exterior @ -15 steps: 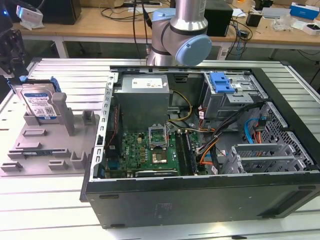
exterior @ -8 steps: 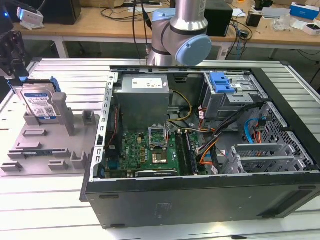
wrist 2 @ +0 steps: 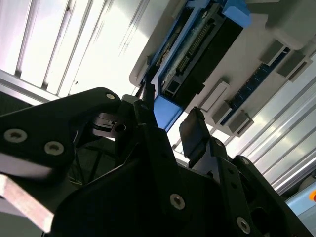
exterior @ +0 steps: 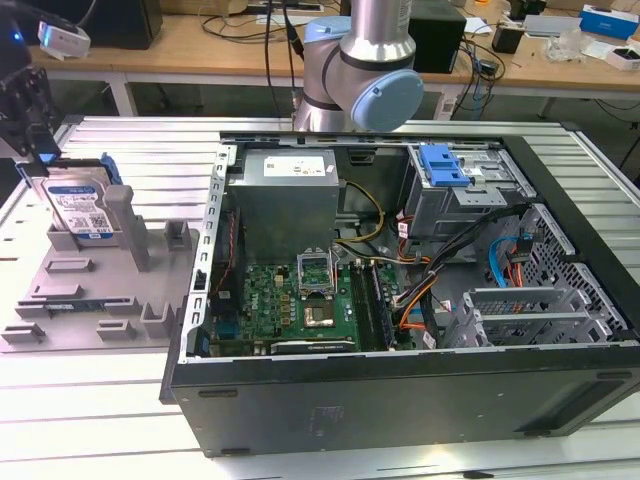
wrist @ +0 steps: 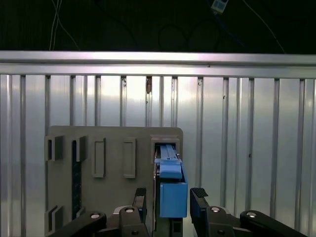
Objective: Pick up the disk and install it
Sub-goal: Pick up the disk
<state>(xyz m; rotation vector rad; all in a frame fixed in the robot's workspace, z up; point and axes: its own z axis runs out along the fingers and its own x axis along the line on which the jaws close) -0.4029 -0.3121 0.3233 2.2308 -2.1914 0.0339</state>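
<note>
A ribbed aluminium table (exterior: 140, 150) is carrying the whole set-up, and wooden benches (exterior: 200, 40) strewn with wires and boxes are running along behind it. The arm (exterior: 360, 60) is rising from the table's far edge.

Toward the exterior view's left, a grey holder (exterior: 70, 290) is lying flat on the table. The disk (exterior: 80, 205) is standing upright on edge in one of its slots, its blue-and-white label facing the camera and its blue bracket framing it. The other slots are showing no drive.

The gripper (exterior: 40, 155) is hanging over the disk's top edge. In the first wrist view, its fingers (wrist: 199, 200) are standing spread, one on each side of the disk (wrist: 173, 197), and not pressing on it. In the second wrist view, light is showing between one finger (wrist 2: 193, 129) and the bracket.

Just beside the holder, an open case (exterior: 400, 400) is lying on its side. It is holding a green board (exterior: 290, 295), a grey box (exterior: 285, 200) with a white label, a metal cage topped by a blue clip (exterior: 443, 165), and loose cables (exterior: 415, 305).
</note>
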